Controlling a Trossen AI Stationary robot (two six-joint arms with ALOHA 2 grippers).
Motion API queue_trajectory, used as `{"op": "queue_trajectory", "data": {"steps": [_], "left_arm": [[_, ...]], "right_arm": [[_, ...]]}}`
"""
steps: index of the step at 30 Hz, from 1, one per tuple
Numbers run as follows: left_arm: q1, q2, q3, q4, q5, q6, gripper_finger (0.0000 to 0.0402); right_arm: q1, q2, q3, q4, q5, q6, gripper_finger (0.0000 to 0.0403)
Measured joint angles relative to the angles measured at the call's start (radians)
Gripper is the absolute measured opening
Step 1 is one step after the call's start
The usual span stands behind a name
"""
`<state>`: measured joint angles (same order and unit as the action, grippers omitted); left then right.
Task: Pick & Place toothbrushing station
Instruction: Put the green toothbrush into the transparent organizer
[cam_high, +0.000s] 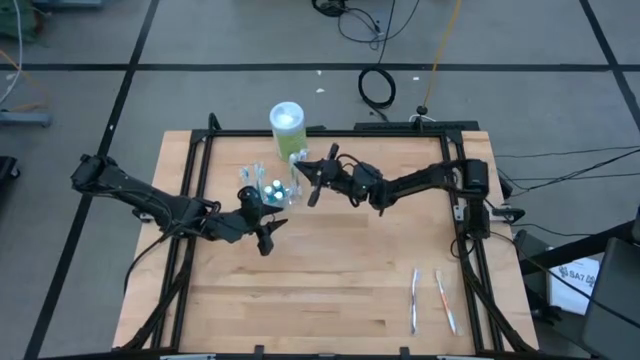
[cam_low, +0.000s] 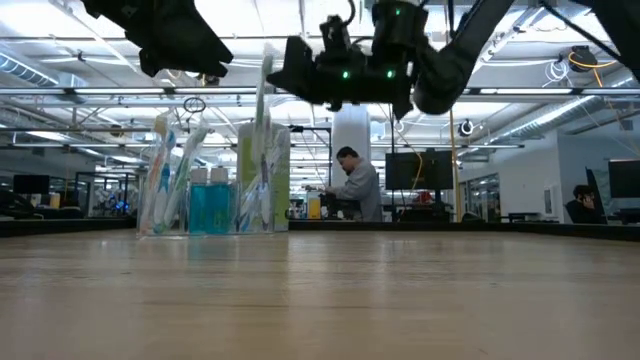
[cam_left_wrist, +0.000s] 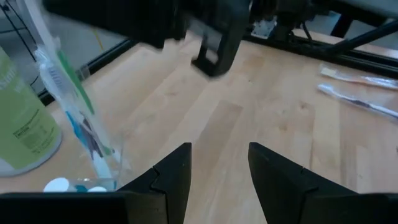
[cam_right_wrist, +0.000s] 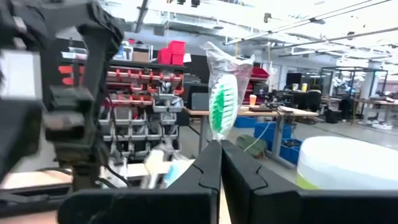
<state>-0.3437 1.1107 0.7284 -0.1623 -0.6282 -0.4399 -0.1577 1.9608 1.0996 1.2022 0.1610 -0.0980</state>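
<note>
Near the table's far edge, the right gripper (cam_high: 312, 178) is clenched on a wrapped green toothbrush (cam_right_wrist: 222, 104) over the clear cup (cam_high: 272, 186); the left gripper (cam_high: 268, 236) stands released beside it.

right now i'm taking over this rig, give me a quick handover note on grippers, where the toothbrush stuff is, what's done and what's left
Right gripper: shut on a wrapped green-bristled toothbrush, held up in the air beside the clear cup.
Left gripper: open, holding nothing, hovering over the table just in front of the cup.
Cup: at the back of the table, already holding several toothbrushes and small bottles of blue liquid. A green cylindrical container stands behind it.
Left to do: the held toothbrush is not yet in the cup; two more toothbrushes lie on the front right of the table.
</note>
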Motion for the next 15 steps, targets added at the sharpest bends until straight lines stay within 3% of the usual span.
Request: {"op": "queue_trajectory", "data": {"steps": [7,15], "left_arm": [[0.000,-0.001,0.000,0.000,-0.001,0.001,0.0166],[0.001,-0.001,0.000,0.000,-0.001,0.017,0.0166]], "right_arm": [[-0.015,0.067,0.000,0.022,0.008,0.031,0.0000],[-0.011,0.068,-0.001,-0.172,0.126,0.024,0.0000]]}}
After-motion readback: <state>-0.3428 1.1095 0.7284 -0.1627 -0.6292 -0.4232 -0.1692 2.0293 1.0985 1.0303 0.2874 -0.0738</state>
